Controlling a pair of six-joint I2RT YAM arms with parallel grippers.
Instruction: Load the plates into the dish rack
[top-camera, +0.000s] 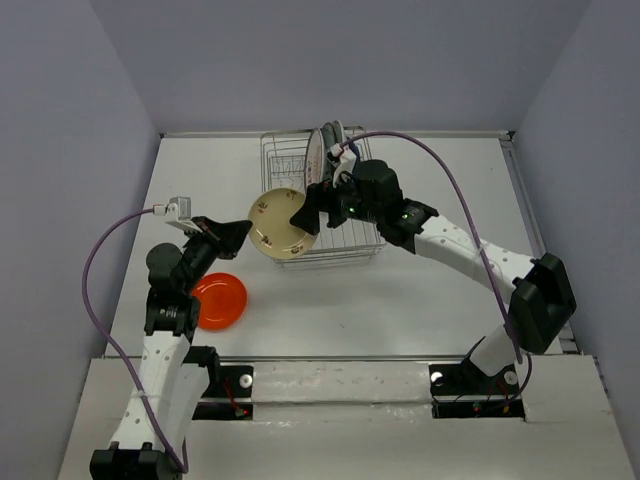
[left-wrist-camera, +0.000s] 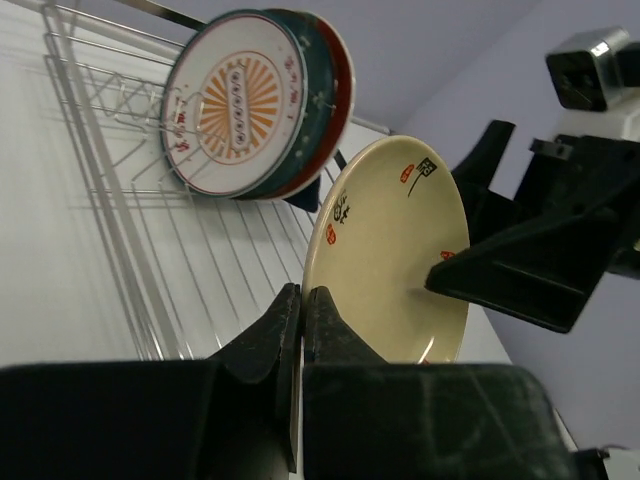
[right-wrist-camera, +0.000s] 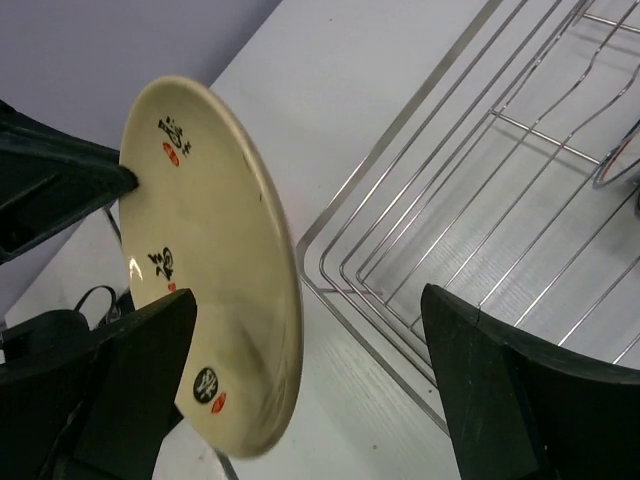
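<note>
On the left, a glossy orange plate (top-camera: 220, 300) lies flat on the white table (top-camera: 400, 300) beside the left arm, not yet loaded. Just above it, the left gripper (top-camera: 238, 232) has its fingers pinched together on the rim of the cream plate (top-camera: 275, 228), which hangs in the air, tilted up on edge, at the near left corner of the dish rack (top-camera: 275, 150).

From the other side, the right gripper (top-camera: 312, 208) stands with its jaws wide apart. One finger lies against the plate's decorated face, the other is well off over the rack wires, so it grips nothing. Further right and back, the sunburst plate (left-wrist-camera: 245, 105) stands upright in the rack with a teal and a red one stacked behind it.

The cream plate looks like glazed ceramic: stiff, fairly heavy for a two-finger pinch, slick and liable to chip. The rim is the sensible place to hold it, with the fingers reaching well onto the face and back rather than catching only the lip. A hold at one edge may let it swing, so a second hold opposite would steady it.
</note>
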